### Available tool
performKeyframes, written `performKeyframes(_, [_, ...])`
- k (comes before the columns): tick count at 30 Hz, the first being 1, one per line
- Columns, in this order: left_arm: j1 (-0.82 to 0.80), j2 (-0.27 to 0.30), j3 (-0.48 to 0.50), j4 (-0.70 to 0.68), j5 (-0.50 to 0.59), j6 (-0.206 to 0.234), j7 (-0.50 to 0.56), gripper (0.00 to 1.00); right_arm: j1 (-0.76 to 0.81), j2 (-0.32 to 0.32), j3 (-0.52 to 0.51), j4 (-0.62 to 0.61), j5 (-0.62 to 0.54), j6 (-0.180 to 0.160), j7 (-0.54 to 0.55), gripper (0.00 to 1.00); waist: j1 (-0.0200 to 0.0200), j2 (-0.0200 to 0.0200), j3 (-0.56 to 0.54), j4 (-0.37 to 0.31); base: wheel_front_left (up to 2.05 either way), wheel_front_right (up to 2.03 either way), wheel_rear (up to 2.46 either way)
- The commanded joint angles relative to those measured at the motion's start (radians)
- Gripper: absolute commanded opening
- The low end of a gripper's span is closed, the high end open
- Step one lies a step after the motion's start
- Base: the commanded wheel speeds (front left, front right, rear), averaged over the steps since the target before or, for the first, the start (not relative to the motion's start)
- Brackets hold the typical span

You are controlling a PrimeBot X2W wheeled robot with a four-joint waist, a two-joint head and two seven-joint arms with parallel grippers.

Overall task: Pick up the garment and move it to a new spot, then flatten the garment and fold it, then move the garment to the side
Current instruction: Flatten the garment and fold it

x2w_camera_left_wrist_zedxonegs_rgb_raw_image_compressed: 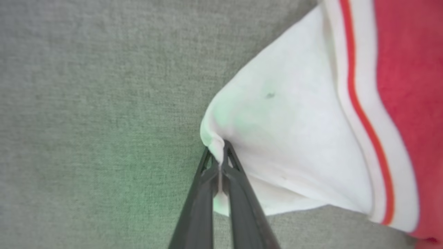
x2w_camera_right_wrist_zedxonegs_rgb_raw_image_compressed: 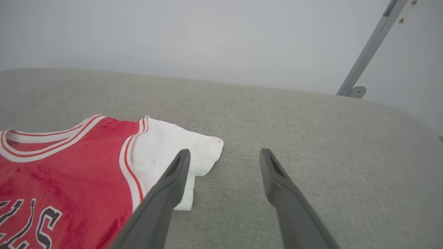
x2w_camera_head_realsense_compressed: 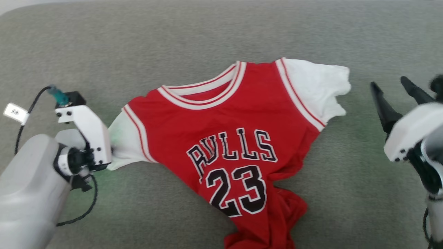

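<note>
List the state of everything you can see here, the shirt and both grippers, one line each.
garment: front up on the grey cushion, unfolded, top spread out, lower hem bunched.
left gripper: shut on the garment, pinching the edge of a white sleeve.
right gripper: open, holding nothing, near the other sleeve and not touching it.

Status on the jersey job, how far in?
Early. Done: the garment lies face up on the grey cushion; nothing is folded. In hand: the left gripper is shut on the edge of one white sleeve; the right gripper is open beside the other sleeve, apart from it. Left: flatten the bunched hem, fold, move aside.
</note>
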Motion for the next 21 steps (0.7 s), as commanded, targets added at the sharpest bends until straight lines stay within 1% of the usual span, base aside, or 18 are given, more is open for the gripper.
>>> performKeyframes(1, [0.011, -0.054, -0.027, 0.025, 0.004, -0.019, -0.011, 0.00, -0.039, -0.026, 0.025, 0.049, 0.008, 0.000, 0.016, 1.00, 0.0000, -0.0001, 0.007, 0.026, 0.00, 0.00, 0.00])
performKeyframes(7, [-0.042, -0.113, -0.052, 0.073, 0.019, -0.074, -0.047, 0.00, -0.185, -0.113, 0.124, 0.271, 0.071, 0.000, 0.109, 1.00, 0.0000, -0.0001, 0.027, 0.084, 0.00, 0.00, 0.00])
performKeyframes(11, [-0.070, -0.148, -0.065, 0.102, 0.025, -0.105, -0.068, 0.00, -0.277, -0.151, 0.198, 0.397, 0.111, 0.000, 0.170, 1.00, 0.0000, -0.0001, 0.046, 0.118, 0.00, 0.00, 0.00])
performKeyframes(17, [-0.107, -0.187, -0.074, 0.153, 0.025, -0.138, -0.094, 0.00, -0.393, -0.179, 0.314, 0.570, 0.150, -0.001, 0.267, 1.00, 0.0000, -0.0001, 0.076, 0.157, 0.00, 0.00, 0.00])
performKeyframes(20, [-0.127, -0.205, -0.075, 0.178, 0.023, -0.152, -0.111, 0.00, -0.425, -0.168, 0.350, 0.669, 0.172, -0.001, 0.305, 1.00, 0.0000, -0.0001, 0.093, 0.172, 0.00, 0.00, 0.00])
performKeyframes(21, [-0.127, -0.205, -0.075, 0.178, 0.023, -0.152, -0.111, 0.00, -0.425, -0.168, 0.350, 0.669, 0.172, -0.001, 0.305, 1.00, 0.0000, -0.0001, 0.093, 0.172, 0.00, 0.00, 0.00])
